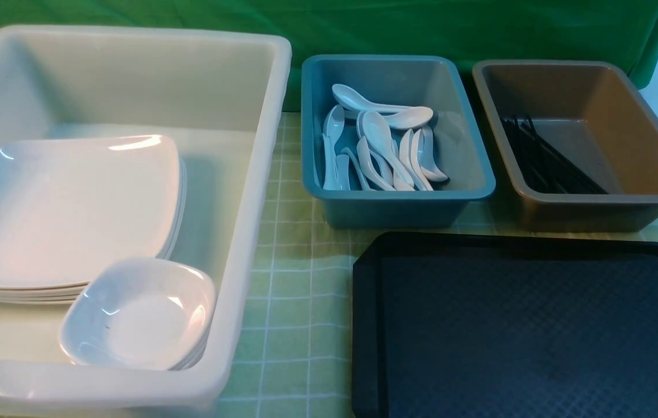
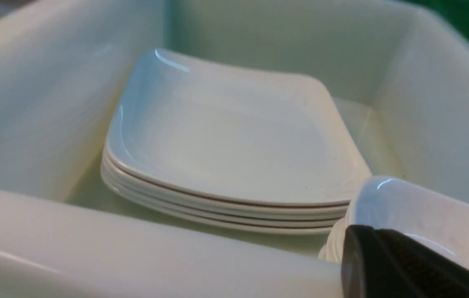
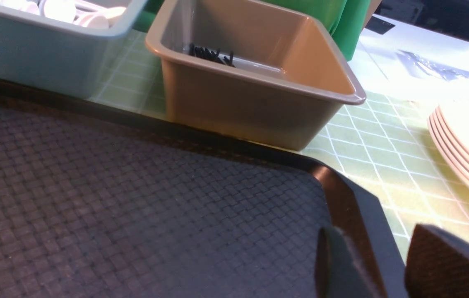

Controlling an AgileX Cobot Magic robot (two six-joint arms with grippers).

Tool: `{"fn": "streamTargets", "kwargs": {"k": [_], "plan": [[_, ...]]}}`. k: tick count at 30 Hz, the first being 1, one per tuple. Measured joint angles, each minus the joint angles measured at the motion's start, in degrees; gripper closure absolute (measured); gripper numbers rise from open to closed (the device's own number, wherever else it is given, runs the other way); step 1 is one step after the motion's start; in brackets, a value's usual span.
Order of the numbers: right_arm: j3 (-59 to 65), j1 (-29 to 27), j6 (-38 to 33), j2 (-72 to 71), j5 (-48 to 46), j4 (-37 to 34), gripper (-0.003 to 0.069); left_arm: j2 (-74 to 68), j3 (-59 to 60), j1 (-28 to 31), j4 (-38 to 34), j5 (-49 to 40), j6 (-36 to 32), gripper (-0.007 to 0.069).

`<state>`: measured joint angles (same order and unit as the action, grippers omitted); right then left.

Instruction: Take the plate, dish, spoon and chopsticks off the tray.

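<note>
A green checked tablecloth (image 1: 294, 302) carries 3 tubs (image 1: 259, 191) and the tray (image 1: 526, 325).

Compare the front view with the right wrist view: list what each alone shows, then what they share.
Front only: the white tub holding stacked plates and dishes.
Right wrist only: the right gripper, jaws apart over the tray's rim, and a plate stack on the cloth.
Both: the bare tray, the brown tub with chopsticks, the blue tub with spoons.

tray (image 1: 363, 325) cut off at frame's bottom and right, white tub (image 1: 259, 174) cropped at left, chopsticks (image 1: 549, 159) partly hidden behind brown tub's (image 1: 596, 203) wall
</note>
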<state>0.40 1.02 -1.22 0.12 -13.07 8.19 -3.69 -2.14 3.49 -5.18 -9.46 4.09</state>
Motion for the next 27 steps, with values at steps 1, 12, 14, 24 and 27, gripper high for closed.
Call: {"fn": "streamTargets", "kwargs": {"k": [1, 12, 14, 24, 27], "plan": [[0.00, 0.00, 0.00, 0.00, 0.00, 0.00, 0.0419, 1.50, 1.10, -0.22, 0.42, 1.20, 0.20, 0.0626], [0.00, 0.00, 0.00, 0.00, -0.04, 0.00, 0.0418, 3.98, 2.17, -0.60, 1.98, 0.38, 0.23, 0.0626], [0.00, 0.00, 0.00, 0.00, -0.04, 0.00, 0.0417, 3.98, 2.12, -0.60, 1.98, 0.38, 0.03, 0.0626], [0.00, 0.00, 0.00, 0.00, -0.04, 0.00, 0.0418, 3.98, 2.14, -0.60, 2.05, 0.38, -0.01, 0.0626], [0.00, 0.00, 0.00, 0.00, -0.04, 0.00, 0.0418, 3.98, 2.10, -0.60, 2.06, 0.34, -0.01, 0.0626]]}}
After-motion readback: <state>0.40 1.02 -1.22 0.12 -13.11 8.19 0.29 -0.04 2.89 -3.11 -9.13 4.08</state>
